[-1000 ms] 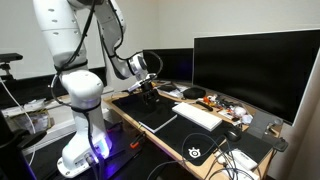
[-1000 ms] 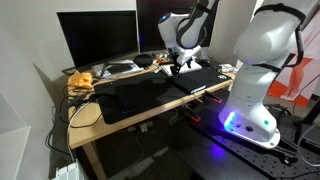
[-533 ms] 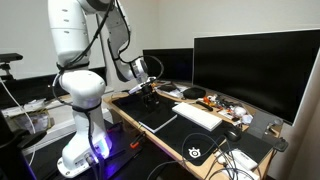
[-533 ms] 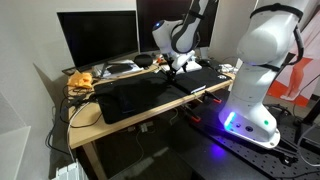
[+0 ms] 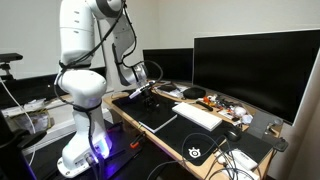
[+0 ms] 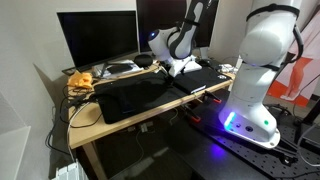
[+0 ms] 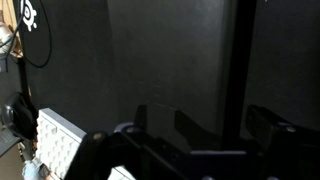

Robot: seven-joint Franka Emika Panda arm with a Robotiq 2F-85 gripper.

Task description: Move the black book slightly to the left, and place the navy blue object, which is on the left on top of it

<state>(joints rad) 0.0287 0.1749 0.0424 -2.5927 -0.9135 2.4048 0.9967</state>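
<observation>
The black book (image 6: 207, 77) lies flat at the robot end of the desk, with a pale edge along its front; it also shows in an exterior view (image 5: 138, 106). My gripper (image 6: 168, 68) hangs low over the desk beside the book's inner end, at the edge of the long black mat (image 6: 135, 98). In the wrist view its two fingers (image 7: 203, 122) stand wide apart over dark surface, with nothing clearly between them. I cannot pick out the navy blue object in any view.
A white keyboard (image 5: 198, 115) lies past the gripper, and shows in the wrist view (image 7: 60, 142). Two large monitors (image 5: 255, 68) stand along the back. Clutter and cables (image 6: 82, 82) sit at the far end. The robot base (image 6: 250, 110) stands beside the desk.
My gripper has come down closer to the desk, with only a small level shift. The upper arm has swung with it. The book has not visibly moved.
</observation>
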